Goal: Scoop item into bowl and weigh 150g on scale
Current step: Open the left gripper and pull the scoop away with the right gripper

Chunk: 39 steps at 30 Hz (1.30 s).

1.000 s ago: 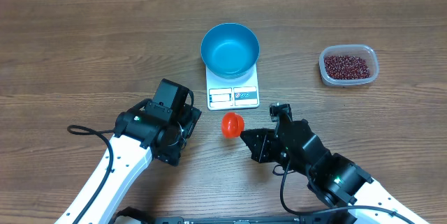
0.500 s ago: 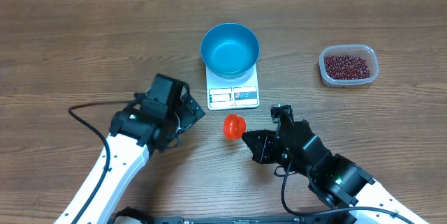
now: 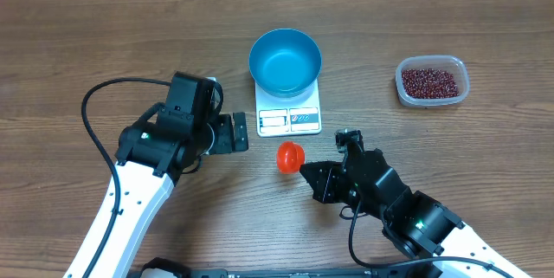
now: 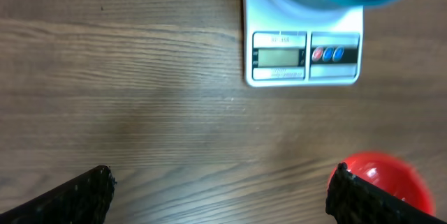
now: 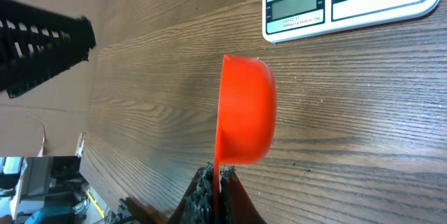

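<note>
The bright blue bowl [image 3: 285, 60] stands on the small white scale [image 3: 289, 119], and it shows no beans inside. The dark red-brown beans [image 3: 429, 80] lie in a clear tub at the right. My right gripper [image 3: 305, 170] is shut on the thin handle of an orange-red scoop [image 3: 289, 155], held on its side just in front of the scale. In the right wrist view the scoop [image 5: 244, 109] has its cup turned sideways above the gripper [image 5: 216, 189]. My left gripper [image 3: 232, 132] hangs open and holds nothing, left of the scale; its wrist view shows the scale [image 4: 304, 56] and the scoop [image 4: 380, 178].
The clear plastic tub [image 3: 463, 92] holding the beans sits far right of the scale. A black cable [image 3: 104, 96] loops off the left arm. Bare wooden table [image 3: 104, 35] lies at the left and along the back.
My left arm has drawn back to the left and turned, so its open gripper now sits beside the scale's left edge. The right arm and scoop have not moved.
</note>
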{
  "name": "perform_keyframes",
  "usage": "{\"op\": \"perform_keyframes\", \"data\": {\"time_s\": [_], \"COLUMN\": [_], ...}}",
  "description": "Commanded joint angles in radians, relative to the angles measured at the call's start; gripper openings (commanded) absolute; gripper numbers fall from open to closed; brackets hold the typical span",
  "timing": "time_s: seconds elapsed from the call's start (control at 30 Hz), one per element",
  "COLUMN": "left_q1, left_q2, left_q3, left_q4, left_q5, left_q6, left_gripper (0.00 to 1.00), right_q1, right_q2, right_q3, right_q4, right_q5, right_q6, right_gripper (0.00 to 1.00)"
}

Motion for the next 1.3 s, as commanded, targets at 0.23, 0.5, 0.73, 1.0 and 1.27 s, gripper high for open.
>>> {"op": "perform_keyframes", "data": {"time_s": [0.23, 0.5, 0.73, 1.0, 1.27], "left_q1": [0.005, 0.004, 0.004, 0.006, 0.006], "left_q2": [0.005, 0.005, 0.005, 0.005, 0.005], "left_q3": [0.024, 0.024, 0.024, 0.024, 0.024], "left_q4": [-0.02, -0.017, -0.002, -0.003, -0.003], "left_q5": [-0.083, -0.011, 0.269, 0.285, 0.207], "left_q6": [0.153, 0.307, 0.67, 0.74, 0.733], "left_gripper": [1.0, 1.0, 1.0, 1.0, 1.0], "right_q1": [-0.005, -0.021, -0.101, -0.197, -0.244], "right_q2": [-0.016, -0.018, -0.08, -0.215, -0.235], "right_q3": [0.025, 0.026, 0.026, 0.039, 0.087], "right_q4": [0.006, -0.006, -0.08, -0.215, -0.334], "right_q5": [0.014, 0.015, 0.018, 0.003, 0.003], "right_q6": [-0.008, -0.092, -0.171, -0.229, -0.251], "right_gripper": [0.04, 0.04, 0.04, 0.04, 0.04]}}
